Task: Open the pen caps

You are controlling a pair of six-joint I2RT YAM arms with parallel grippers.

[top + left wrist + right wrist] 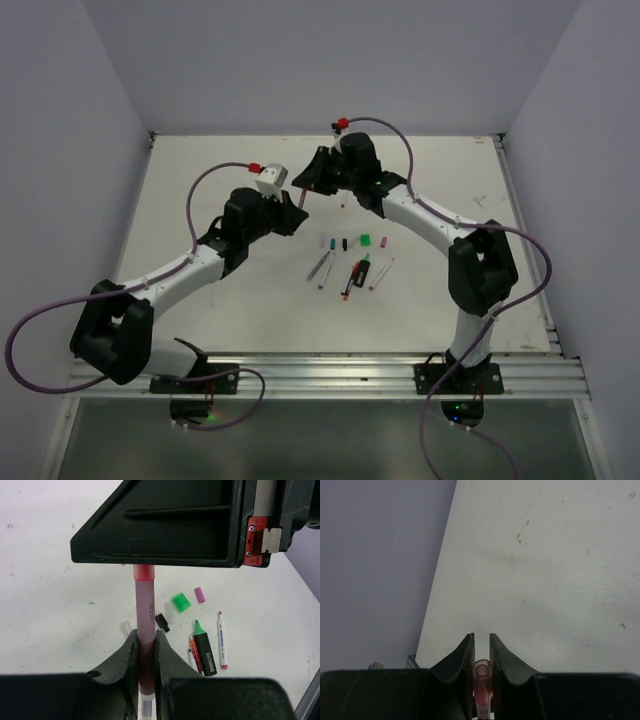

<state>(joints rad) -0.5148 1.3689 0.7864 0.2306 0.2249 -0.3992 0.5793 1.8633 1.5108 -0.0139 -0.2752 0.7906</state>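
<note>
Hanging above the table (200, 250), the pink pen (144, 605) is clenched at its barrel by the left gripper (146, 639) and at its red cap (144, 571) by the right gripper (481, 642), so the pull should run along its length.

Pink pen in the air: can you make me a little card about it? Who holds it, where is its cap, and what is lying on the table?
pen: pink pen, held up above the table
left pincer: shut on the barrel
right pincer: shut on the reddish cap
cap state: on the pen's end, not yet pulled off
loose caps on table: green cap, black cap, small pink cap
also on table: uncapped green highlighter, a few thin pens
</note>
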